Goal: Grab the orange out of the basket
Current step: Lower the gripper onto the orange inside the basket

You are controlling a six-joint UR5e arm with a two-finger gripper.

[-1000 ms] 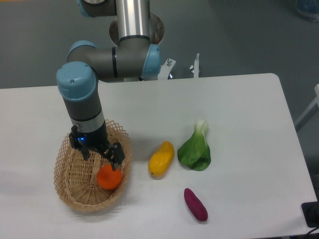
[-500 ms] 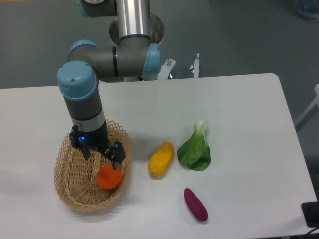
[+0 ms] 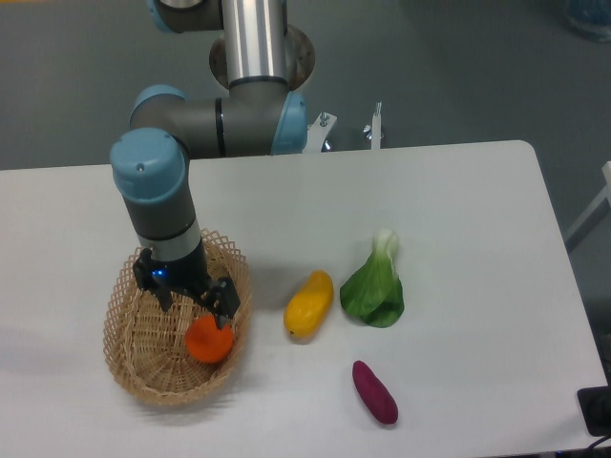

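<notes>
The basket (image 3: 143, 363) sits under the hand (image 3: 196, 307), its woven rim curving round on the hand's left and near side. The hand reaches down towards it, and the orange (image 3: 209, 342) lies directly below the fingers, at the basket's right part; the fingers are open above the fruit and hold nothing yet. If the hold turns out shallow, the smooth round fruit could roll free on lifting. A finger might also snag the lattice. Well to the right, on the desk (image 3: 458, 191), lie a yellow fruit (image 3: 309, 303), a leafy green (image 3: 375, 284) and a purple vegetable (image 3: 375, 391).
</notes>
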